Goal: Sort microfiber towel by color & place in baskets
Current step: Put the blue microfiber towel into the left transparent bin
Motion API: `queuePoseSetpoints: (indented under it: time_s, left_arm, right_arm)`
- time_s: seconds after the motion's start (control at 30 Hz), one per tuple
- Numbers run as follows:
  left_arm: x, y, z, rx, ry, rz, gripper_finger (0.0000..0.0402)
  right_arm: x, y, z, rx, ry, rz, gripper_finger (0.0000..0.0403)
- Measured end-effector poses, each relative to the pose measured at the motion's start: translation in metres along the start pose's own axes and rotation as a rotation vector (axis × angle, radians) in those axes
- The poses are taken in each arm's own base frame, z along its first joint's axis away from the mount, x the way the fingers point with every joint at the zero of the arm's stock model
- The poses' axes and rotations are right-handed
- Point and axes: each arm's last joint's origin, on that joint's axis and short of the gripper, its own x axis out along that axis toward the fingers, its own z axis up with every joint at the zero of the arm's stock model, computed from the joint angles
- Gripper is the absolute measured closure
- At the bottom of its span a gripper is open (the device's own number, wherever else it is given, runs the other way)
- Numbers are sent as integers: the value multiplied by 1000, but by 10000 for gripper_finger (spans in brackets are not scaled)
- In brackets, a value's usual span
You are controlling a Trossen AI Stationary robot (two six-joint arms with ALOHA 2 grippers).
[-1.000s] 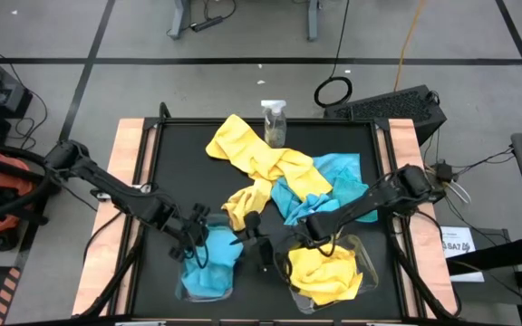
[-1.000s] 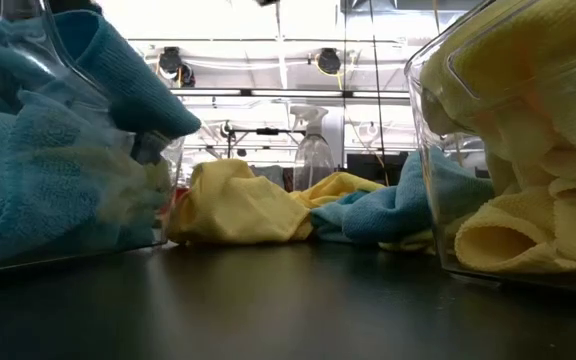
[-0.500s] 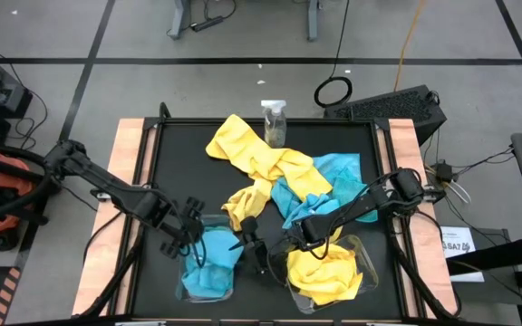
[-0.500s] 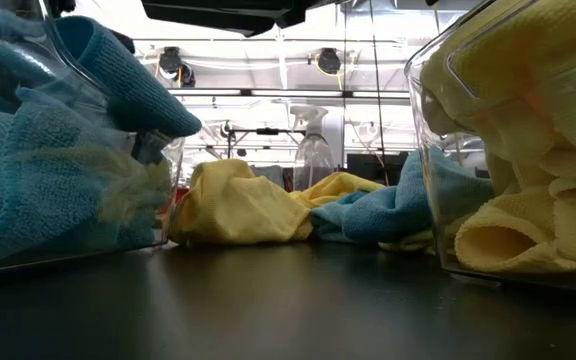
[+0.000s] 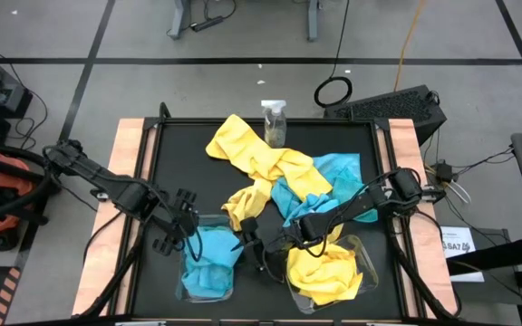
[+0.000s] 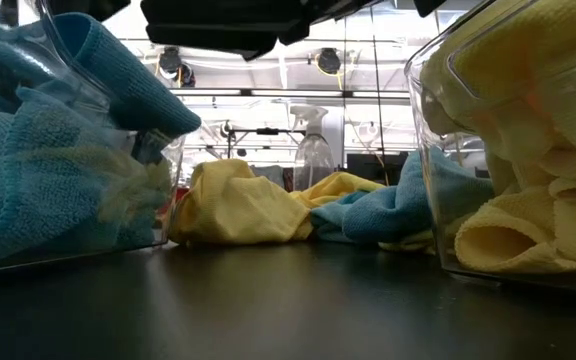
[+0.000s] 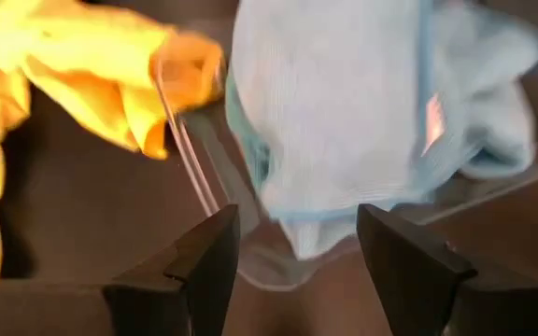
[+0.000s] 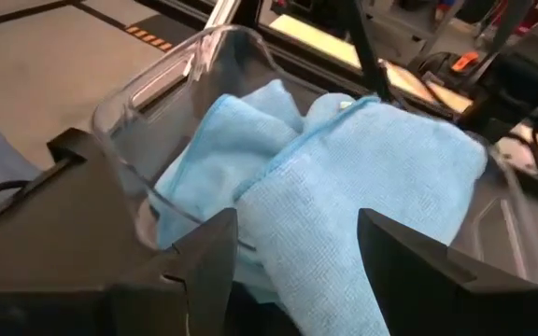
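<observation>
From above we saw a heap of yellow towels [image 5: 261, 163] and turquoise towels [image 5: 333, 177] mid-table, blue ones filling the left clear tub [image 5: 208, 263], yellow ones the right tub [image 5: 326, 272]. Both the high and low views showed the spray bottle [image 6: 314, 150] upright behind the heap. The left gripper [image 7: 297, 247] hung wide and empty over the blue tub's rounded rim. The right gripper [image 8: 295, 245], also spread and empty, faced the nubby blue cloth.
</observation>
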Motion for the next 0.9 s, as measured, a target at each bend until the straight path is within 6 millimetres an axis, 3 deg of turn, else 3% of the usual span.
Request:
queuePoseSetpoints:
  time_s: [0.33, 0.5, 0.67, 0.9]
  left_arm:
    - [-8, -2, 30, -15, -305, -30, 178]
    - [35, -9, 33, 16, -279, -62, 178]
    - [87, -16, 26, 9, -172, -151, 178]
    - [115, -18, 24, -3, -151, -158, 178]
  right_arm:
    - [0, 1, -2, 3, 25, 8, 188]
    - [-4, 4, -6, 3, 102, 27, 188]
    - [-22, 13, 7, -37, 161, -64, 188]
    - [-65, 18, 30, -94, 241, -165, 188]
